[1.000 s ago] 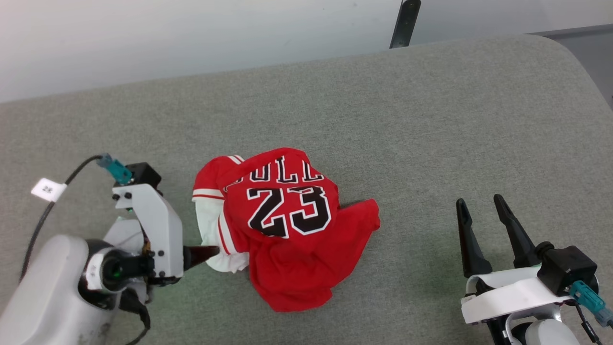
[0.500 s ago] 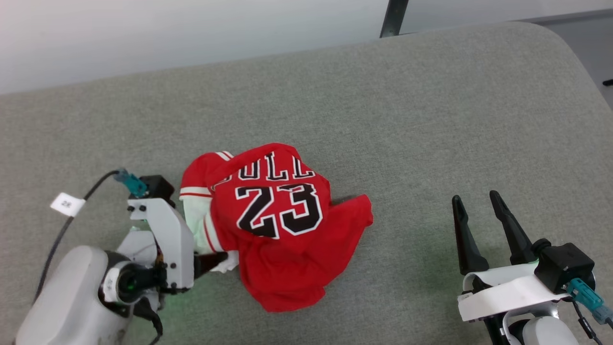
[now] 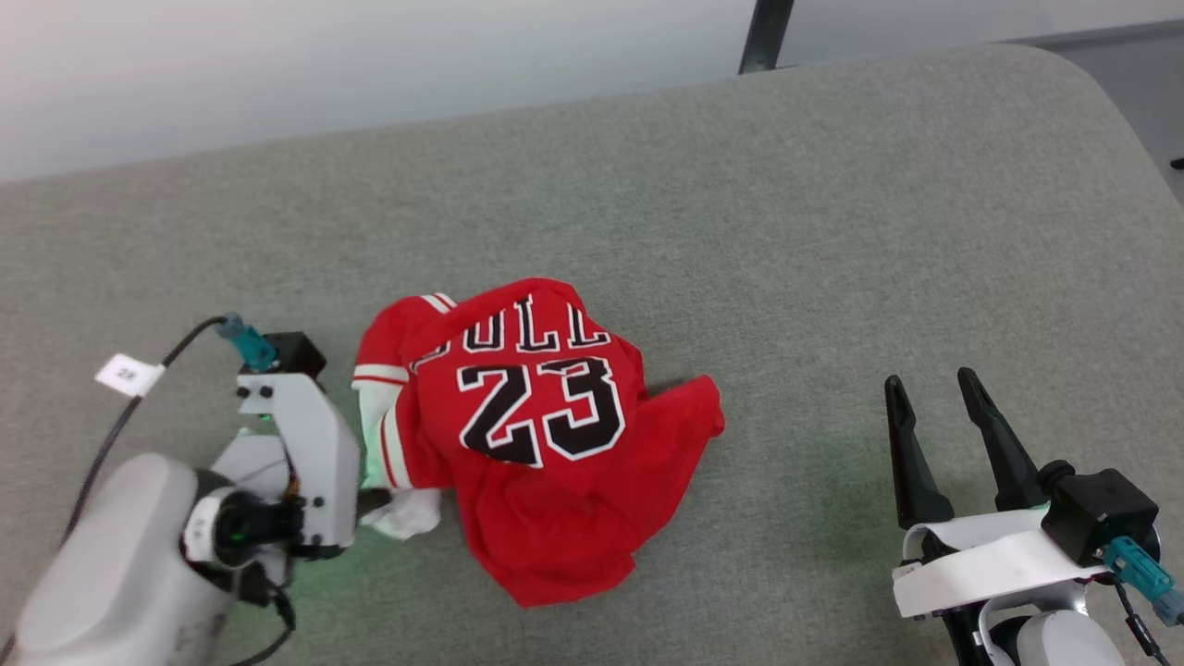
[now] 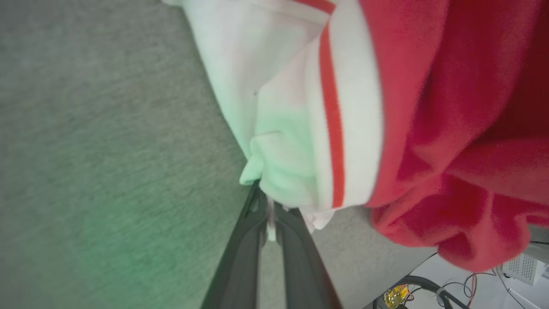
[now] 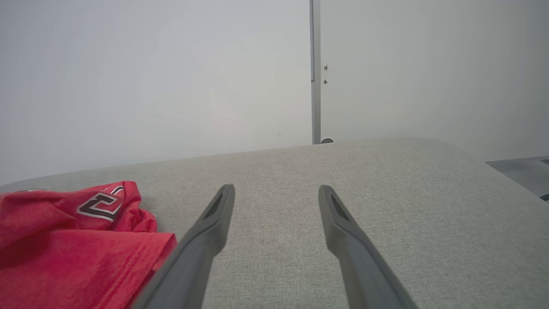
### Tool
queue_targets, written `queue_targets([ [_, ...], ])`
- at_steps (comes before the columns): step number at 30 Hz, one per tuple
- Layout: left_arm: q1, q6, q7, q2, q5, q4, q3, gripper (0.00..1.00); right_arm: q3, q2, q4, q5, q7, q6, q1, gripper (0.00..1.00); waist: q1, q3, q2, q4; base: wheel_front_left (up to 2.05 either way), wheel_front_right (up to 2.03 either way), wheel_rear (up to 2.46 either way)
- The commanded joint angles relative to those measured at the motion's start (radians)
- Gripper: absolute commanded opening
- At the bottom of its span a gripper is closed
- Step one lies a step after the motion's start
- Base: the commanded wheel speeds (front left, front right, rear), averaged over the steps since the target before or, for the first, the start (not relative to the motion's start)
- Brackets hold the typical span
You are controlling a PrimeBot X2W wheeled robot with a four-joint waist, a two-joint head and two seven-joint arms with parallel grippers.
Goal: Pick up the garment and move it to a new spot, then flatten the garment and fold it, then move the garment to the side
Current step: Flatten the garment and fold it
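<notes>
Garment, a red jersey with a black, white-outlined "23" and part of its lettering turned upward, is seen crumpled in a heap on the grey table, left of the middle and toward the near edge in the head view. Its white sleeve, edged with red-striped trim, sticks out at the heap's near left side, and there it is met by the left fingers, which are closed on the sleeve's cloth. In the left wrist view the two dark left fingers are seen pressed nearly together, with a thin fold of the white sleeve pinched between their tips, while the red body of the garment is bunched just beyond them and to one side. Whether the pinched fold is raised off the table cannot be told. The right fingers are held well apart from the garment, at the lower right of the head view, pointed away from the robot and spread wide. In the right wrist view the right fingers are shown parted over bare table, and the garment is seen to their left, untouched by them. A pale wall is seen behind the table.
</notes>
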Motion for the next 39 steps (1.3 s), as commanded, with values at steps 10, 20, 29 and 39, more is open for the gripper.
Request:
queue_targets([
  [10,0.045,0.034,0.057,0.178,0.053,-0.130,0.030,0.00,0.006,-0.011,0.013,-0.015,-0.001,-0.001,0.036,1.00,0.0000,-0.097,0.0000,0.074,0.00,0.00,0.00],
  [20,0.132,0.069,0.023,0.328,0.139,-0.140,0.054,0.00,0.020,-0.027,0.009,-0.011,-0.001,-0.001,0.048,1.00,0.0000,-0.115,0.0000,0.093,0.00,0.00,0.00],
  [29,0.201,0.088,-0.073,0.238,0.103,-0.018,0.059,0.00,0.025,-0.028,0.013,-0.004,-0.001,-0.001,0.043,1.00,0.0000,-0.100,0.0000,0.091,0.00,0.00,0.00],
  [39,0.183,0.071,-0.187,0.214,0.091,-0.066,0.094,1.00,0.048,-0.047,0.045,0.006,-0.001,-0.001,0.068,1.00,0.0000,-0.187,0.0000,0.138,0.00,0.00,0.00],
])
